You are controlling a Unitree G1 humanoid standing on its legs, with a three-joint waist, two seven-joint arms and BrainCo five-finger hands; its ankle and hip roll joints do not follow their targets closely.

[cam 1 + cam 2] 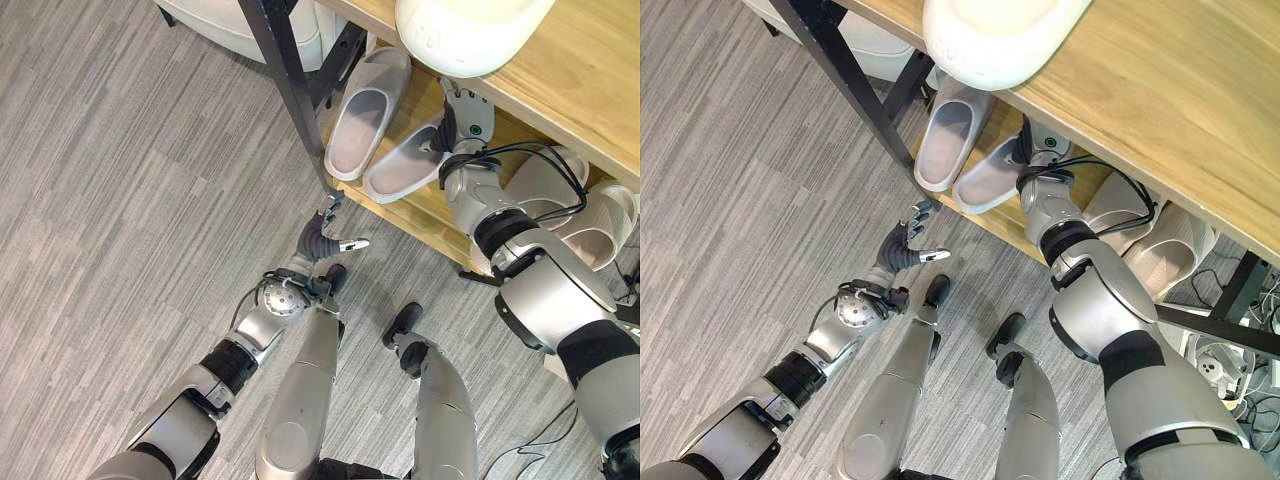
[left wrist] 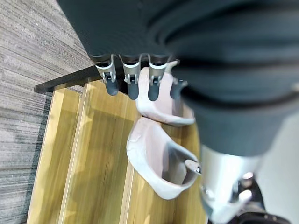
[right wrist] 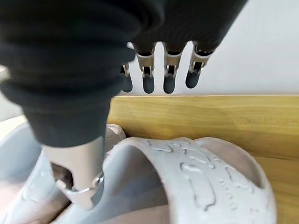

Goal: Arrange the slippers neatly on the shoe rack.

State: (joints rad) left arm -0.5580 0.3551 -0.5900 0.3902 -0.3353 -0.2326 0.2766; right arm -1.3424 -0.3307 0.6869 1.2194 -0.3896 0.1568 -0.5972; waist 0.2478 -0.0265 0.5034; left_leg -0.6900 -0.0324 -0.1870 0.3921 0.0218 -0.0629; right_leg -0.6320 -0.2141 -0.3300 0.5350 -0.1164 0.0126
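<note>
Two grey slippers lie side by side on the rack's lower wooden shelf: one further left, the other beside it. My right hand reaches under the top board and sits over the toe end of the second slipper. Its fingers are straight and point at the back wall, while the thumb rests against the slipper's strap. My left hand hovers open over the floor just in front of the shelf's edge, holding nothing, its fingers pointing at both slippers.
A second pair of pale slippers lies further right on the same shelf. A white rounded container stands on the top board. A black frame post rises at the rack's left corner, with a white seat behind it.
</note>
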